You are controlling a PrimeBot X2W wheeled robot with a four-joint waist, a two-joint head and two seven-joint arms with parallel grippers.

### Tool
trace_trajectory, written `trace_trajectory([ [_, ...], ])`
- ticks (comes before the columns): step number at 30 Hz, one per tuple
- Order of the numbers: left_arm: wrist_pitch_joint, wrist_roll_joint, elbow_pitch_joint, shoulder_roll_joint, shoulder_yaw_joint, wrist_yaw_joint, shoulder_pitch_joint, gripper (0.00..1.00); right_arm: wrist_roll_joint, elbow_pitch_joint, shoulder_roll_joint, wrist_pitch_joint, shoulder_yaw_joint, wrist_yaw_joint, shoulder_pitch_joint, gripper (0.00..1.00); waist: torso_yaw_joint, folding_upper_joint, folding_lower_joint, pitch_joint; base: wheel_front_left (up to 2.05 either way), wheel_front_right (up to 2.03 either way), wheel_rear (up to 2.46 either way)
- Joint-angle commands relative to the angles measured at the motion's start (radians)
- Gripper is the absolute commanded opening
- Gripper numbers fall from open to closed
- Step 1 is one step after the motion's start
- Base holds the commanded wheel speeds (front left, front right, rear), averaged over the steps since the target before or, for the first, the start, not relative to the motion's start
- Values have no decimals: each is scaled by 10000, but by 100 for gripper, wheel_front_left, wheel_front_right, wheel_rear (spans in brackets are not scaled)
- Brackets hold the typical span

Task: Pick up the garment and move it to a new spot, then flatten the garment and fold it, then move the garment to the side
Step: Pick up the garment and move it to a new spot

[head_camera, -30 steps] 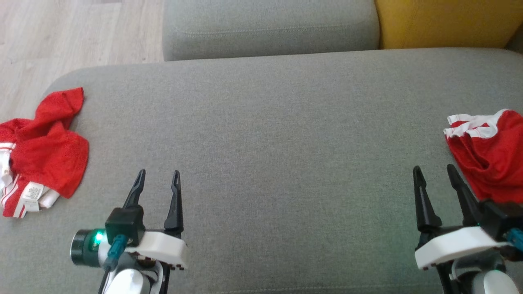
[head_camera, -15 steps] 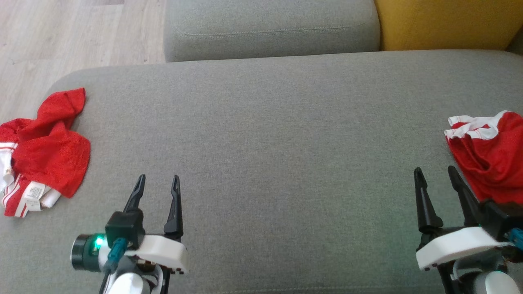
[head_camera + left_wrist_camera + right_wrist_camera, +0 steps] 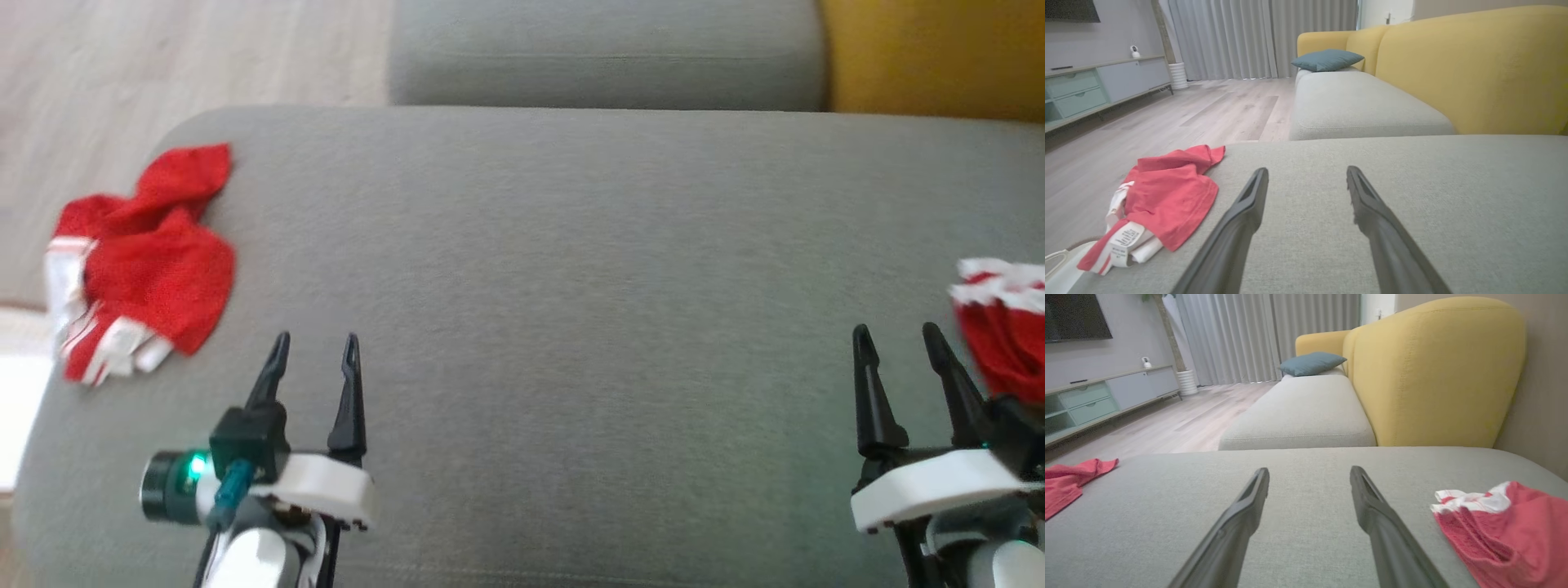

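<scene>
A crumpled red garment with white trim point(image 3: 147, 261) lies at the left end of the grey sofa seat point(image 3: 571, 286), up and left of my left gripper point(image 3: 317, 339). That gripper is open and empty. In the left wrist view the same garment point(image 3: 1171, 196) lies left of the open left gripper point(image 3: 1307, 171). A second red and white garment point(image 3: 1004, 343) lies at the right edge, just right of my open, empty right gripper point(image 3: 893, 331). In the right wrist view this garment point(image 3: 1515, 526) lies right of the right gripper point(image 3: 1309, 470), and the left garment point(image 3: 1069, 477) shows far left.
Another grey seat cushion point(image 3: 604, 49) adjoins the far edge, with a yellow backrest point(image 3: 931, 57) to its right. Pale wood floor point(image 3: 163, 57) lies beyond the seat's rounded left end. A teal pillow point(image 3: 1327, 59) and a low cabinet point(image 3: 1086, 90) stand farther off.
The whole head picture has shifted to the right and blurred, so the camera has turned left. Both garments lie as before and both grippers stay open.
</scene>
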Motion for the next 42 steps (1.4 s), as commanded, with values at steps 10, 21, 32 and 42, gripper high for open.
trace_trajectory([
  [10, -227, -101, -243, 102, 523, 87, -1030, 100, -325, -1089, -53, 397, 775, 65, -533, 100, 2689, -1, 0, 334, 0, 0, 0],
  [21, -275, -115, -289, 194, 725, 77, -1019, 100, -376, -1218, -53, 519, 958, 65, -687, 100, 3859, -1, 0, 373, 0, 0, 0],
  [32, -281, -77, -485, 160, 959, 30, -1338, 100, -532, -1488, -53, 794, 1082, 65, -951, 100, 3623, -1, 0, 1127, 0, 0, 0],
  [42, -282, -399, 1290, 74, 1520, -702, -3871, 100, -812, -2361, -591, 1566, 1323, 65, -2031, 100, 2654, -1, 0, 3723, 0, 0, 0],
])
